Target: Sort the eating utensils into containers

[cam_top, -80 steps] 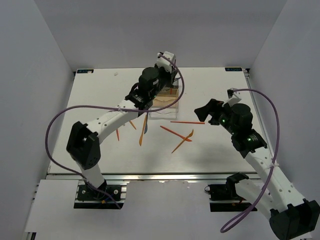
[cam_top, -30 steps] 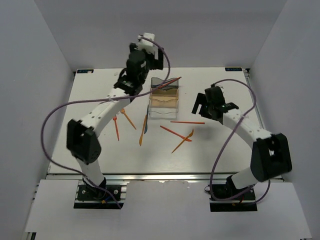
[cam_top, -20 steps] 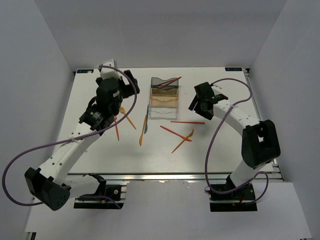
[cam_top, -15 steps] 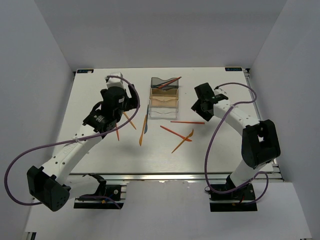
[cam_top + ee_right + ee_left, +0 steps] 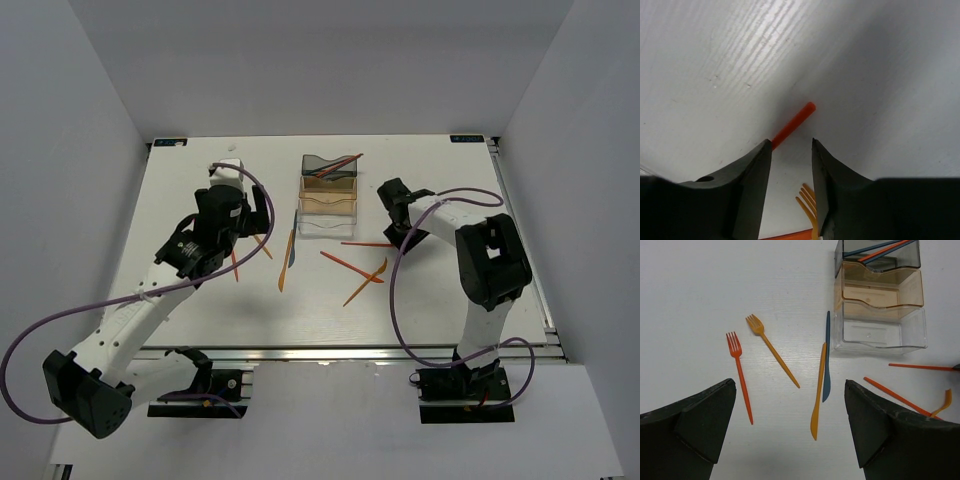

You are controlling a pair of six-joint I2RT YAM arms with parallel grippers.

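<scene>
Pulled back from above the bins since the first picture, the left claw (image 5: 789,387) now hangs over the bench's (image 5: 180,300) left-centre, its dark fingers (image 5: 700,420) spread wide with nothing between them. Meanwhile the right claw (image 5: 791,144) has come down to the bench just right of the bins. Its fingers stand narrow on either side of the end of a thin red plastic stick (image 5: 792,121), with bare surface still showing beside the stick, so no pinch is seen.

Much is cut off. From above, the right claw's tips are hidden under its own wrist, and the left arm covers part of a red plastic fork (image 5: 739,374). In the right wrist view the stick runs out of sight behind one finger, and only the orange tines (image 5: 807,196) of another piece and part of a red one show at the bottom. The left wrist view crops the smoky grey bin (image 5: 877,260) at the top edge; blue and red sticks lie in it, their ends out of frame. Joined to it in a row are the amber bin (image 5: 880,287) and the clear bin (image 5: 880,332).

An orange plastic fork (image 5: 772,352), a dark blue knife (image 5: 827,357) and an orange flat-ended utensil (image 5: 818,392) of unclear kind lie loose left of the clear bin.

The bench is white with faint streaks, enclosed by pale grey walls (image 5: 90,100), and purple cables (image 5: 420,290) loop over it.
</scene>
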